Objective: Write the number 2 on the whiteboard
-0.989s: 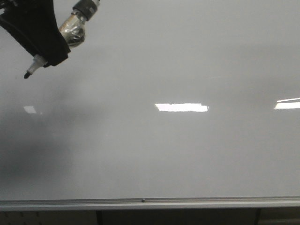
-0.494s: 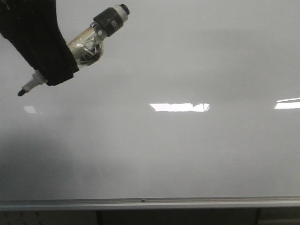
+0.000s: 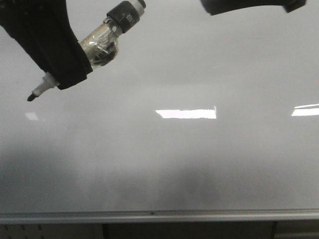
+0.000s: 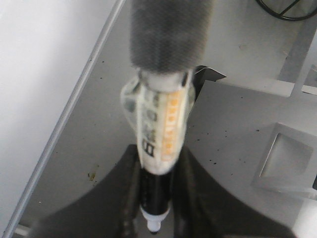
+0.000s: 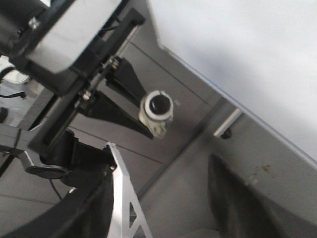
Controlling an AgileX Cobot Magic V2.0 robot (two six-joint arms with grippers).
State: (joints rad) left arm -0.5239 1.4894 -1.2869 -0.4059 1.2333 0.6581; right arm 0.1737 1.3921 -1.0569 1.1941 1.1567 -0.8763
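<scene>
The whiteboard (image 3: 199, 149) fills the front view, glossy white-grey with a silver rail (image 3: 159, 215) along its lower edge. No number 2 or other mark shows on it. My left gripper (image 3: 64, 74) is at the upper left, shut on a marker (image 3: 99, 44) wrapped in clear tape. The marker's dark tip (image 3: 31, 97) points down-left, close in front of the board; I cannot tell whether it touches. In the left wrist view the marker (image 4: 157, 134) sits between the dark fingers (image 4: 124, 198). My right gripper (image 5: 158, 218) is open and empty; it shows at the front view's top edge (image 3: 244, 5).
In the right wrist view the whiteboard (image 5: 247, 54) lies at the upper right, and the left arm with the marker's round end (image 5: 157, 110) is beside it. A grey floor with a square panel (image 4: 282, 158) shows below the board. Light reflections (image 3: 187, 113) lie on the board.
The left gripper and marker moved nearer the rail in the front view, then a little right; their height is about the same. The right gripper has come into the front view at the top edge.
</scene>
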